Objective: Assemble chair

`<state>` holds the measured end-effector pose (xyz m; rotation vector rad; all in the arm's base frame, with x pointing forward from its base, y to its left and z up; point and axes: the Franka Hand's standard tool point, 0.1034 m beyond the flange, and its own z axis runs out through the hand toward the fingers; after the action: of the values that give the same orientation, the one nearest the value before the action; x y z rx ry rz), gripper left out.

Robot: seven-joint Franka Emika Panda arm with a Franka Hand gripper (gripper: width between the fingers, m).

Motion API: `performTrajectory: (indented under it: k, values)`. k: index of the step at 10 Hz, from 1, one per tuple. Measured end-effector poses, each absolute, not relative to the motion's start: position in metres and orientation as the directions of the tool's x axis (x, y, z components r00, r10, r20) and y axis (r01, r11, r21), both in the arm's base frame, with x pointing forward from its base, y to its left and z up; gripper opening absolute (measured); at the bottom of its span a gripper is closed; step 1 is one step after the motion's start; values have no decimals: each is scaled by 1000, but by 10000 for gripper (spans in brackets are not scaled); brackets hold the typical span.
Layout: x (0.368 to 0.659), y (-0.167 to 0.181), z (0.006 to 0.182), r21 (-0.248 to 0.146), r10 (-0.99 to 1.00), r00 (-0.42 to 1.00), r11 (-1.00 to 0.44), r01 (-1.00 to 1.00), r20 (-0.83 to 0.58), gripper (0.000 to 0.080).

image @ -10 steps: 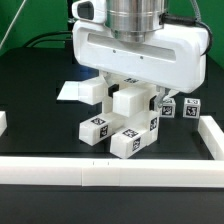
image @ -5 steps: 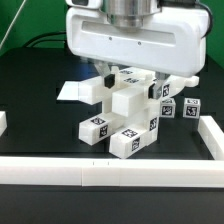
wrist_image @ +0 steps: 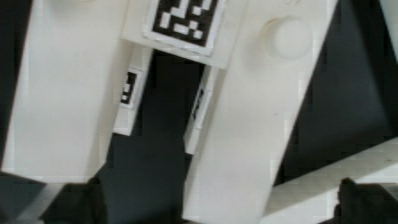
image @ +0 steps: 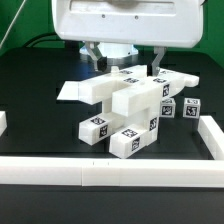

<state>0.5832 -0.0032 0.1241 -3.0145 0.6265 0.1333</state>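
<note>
The only markings are black-and-white square tags (image: 97,125) stuck on the white chair (image: 122,100) and the two loose pieces at the exterior view's right; another tag (wrist_image: 187,20) shows close up in the wrist view. The chair stands mid-table, just behind the white rail (image: 100,171) along the near edge, its long top bar running across toward the exterior view's right. Above it hangs the gripper (image: 127,60), jaws wide and holding nothing, over the black table (image: 40,130).

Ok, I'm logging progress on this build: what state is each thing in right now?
chair assembly: partly built, resting on the black table, not held.
gripper: open, empty, hovering above the assembly.
cube-ended pegs: loose on the table at the exterior view's right, not yet fitted.
</note>
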Motion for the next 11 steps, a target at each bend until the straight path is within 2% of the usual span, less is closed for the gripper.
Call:
performTrajectory:
  k: [1,2,4,6,9,11]
  values:
    - [584,-5,124,-47,-334,939,-940,-338,-84,648]
    - [584,-10,122,-60,-117,993,-991,-119,-35,648]
    - [571,-15,124,-83,94,994,-992,90,-47,648]
    - [549,-20,123,-100,159,986,-983,153,-56,648]
    - [549,-21,122,-98,155,986,-984,149,-58,648]
    - [539,-29,123,-108,361,932,-928,357,-23,648]
